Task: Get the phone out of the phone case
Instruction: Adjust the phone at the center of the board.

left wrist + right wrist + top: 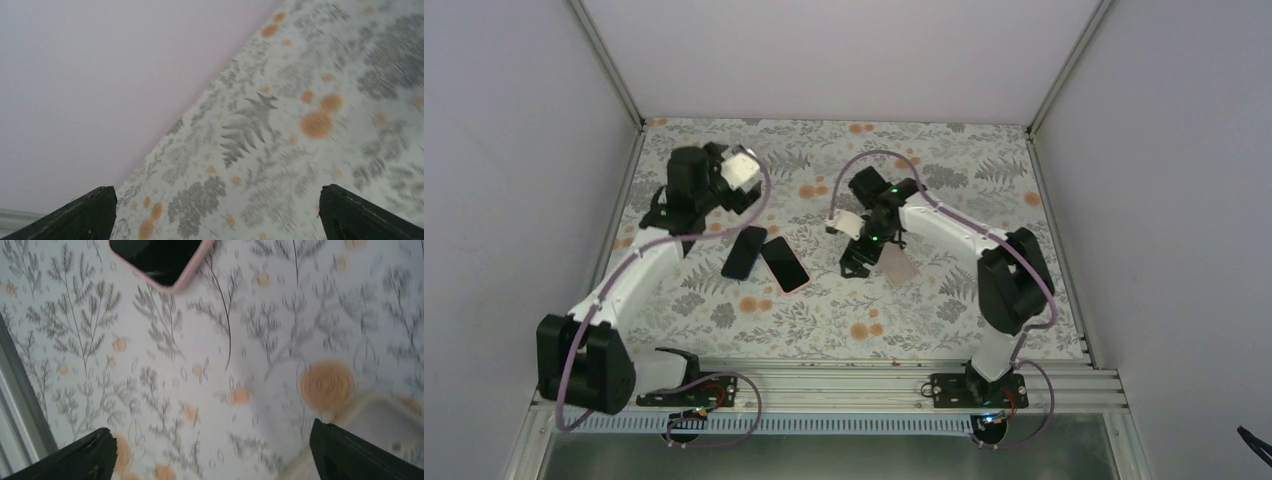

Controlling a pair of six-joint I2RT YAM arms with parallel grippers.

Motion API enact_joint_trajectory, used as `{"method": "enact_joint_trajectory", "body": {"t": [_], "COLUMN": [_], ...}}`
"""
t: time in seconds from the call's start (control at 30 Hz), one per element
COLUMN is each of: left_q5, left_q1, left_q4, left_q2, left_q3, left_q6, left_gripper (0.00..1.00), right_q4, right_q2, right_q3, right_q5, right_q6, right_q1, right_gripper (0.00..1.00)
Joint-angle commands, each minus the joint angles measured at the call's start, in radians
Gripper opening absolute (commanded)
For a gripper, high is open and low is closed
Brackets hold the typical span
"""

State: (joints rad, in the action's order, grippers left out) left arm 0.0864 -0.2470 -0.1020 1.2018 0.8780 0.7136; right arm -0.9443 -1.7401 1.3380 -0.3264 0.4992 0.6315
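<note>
A phone in a pink-edged case lies screen up left of the table's middle; its corner shows at the top of the right wrist view. A flat black phone-shaped slab lies touching its left side. My left gripper hovers open and empty behind them; its wrist view shows only tablecloth and wall. My right gripper is open and empty to the right of the phone, low over the table.
A clear, empty-looking case lies just right of my right gripper, and shows at the lower right of the right wrist view. The flowered tablecloth is walled on three sides. A metal rail runs along the near edge.
</note>
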Motion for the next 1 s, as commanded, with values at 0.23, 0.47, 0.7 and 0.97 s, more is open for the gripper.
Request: {"method": "enact_joint_trajectory", "body": {"t": [0.23, 0.47, 0.7, 0.97], "left_q5": [0.139, 0.099, 0.108, 0.131], "left_q1": [0.16, 0.202, 0.228, 0.234], "left_q4": [-0.077, -0.054, -0.047, -0.037], "left_q2": [0.235, 0.231, 0.24, 0.25], "left_q3": [0.265, 0.218, 0.223, 0.218], "left_q6": [-0.258, -0.279, -0.287, -0.293], "left_gripper": [1.0, 1.0, 1.0, 1.0], "right_q4": [0.184, 0.286, 0.404, 0.405], "right_q2": [-0.278, -0.409, -0.444, -0.449], "right_q3": [0.298, 0.362, 0.289, 0.244], "right_q5": [-0.042, 0.158, 0.347, 0.302], "right_q6": [-0.182, -0.366, -0.418, -0.426], "right_q1": [0.236, 0.307, 0.324, 0.331], "right_gripper": [1.0, 1.0, 1.0, 1.0]}}
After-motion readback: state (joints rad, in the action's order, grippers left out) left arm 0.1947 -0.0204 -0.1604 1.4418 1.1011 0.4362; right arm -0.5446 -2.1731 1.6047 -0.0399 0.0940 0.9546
